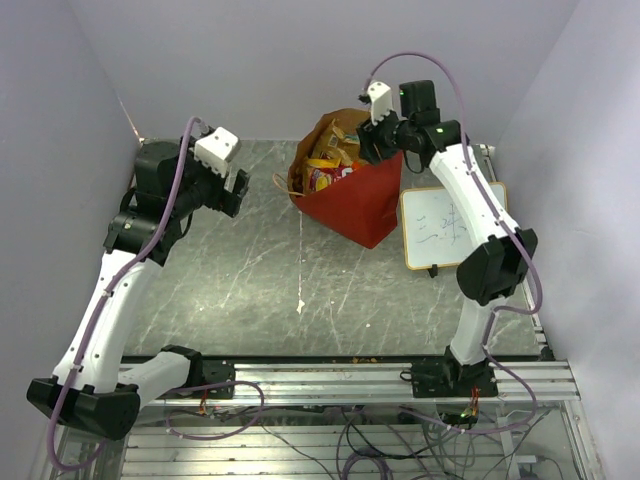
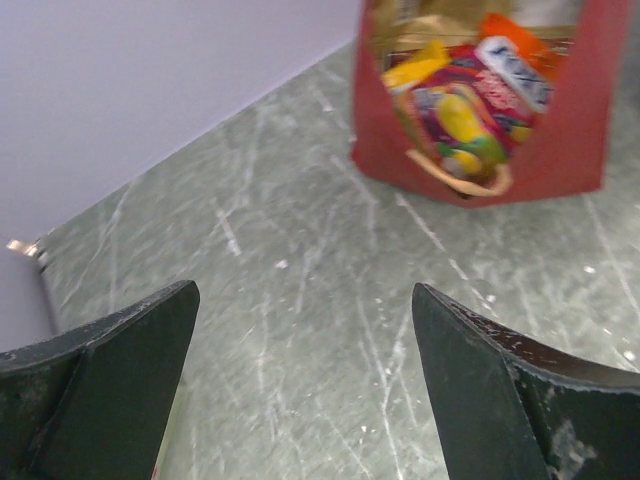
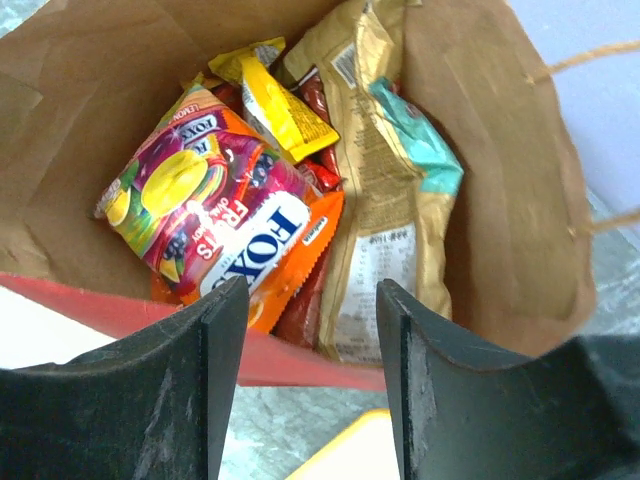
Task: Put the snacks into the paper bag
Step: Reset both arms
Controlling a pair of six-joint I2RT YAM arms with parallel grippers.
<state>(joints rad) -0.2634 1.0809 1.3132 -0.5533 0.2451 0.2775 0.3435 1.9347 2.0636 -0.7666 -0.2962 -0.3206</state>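
The paper bag (image 1: 360,205), red outside and matte kraft-brown inside with thin twisted handles, stands on the veined grey stone-look desk (image 1: 280,290). Inside it lie the snacks (image 3: 230,220), glossy crinkled packets. Among them a tall gold-brown pouch (image 3: 385,210) has a teal-white pack (image 3: 425,150) against it. The right tool (image 3: 310,330) hangs released and empty over the bag's mouth, wrist angled downward. The left tool (image 2: 305,330), spread wide and empty, sits well apart to the bag's left.
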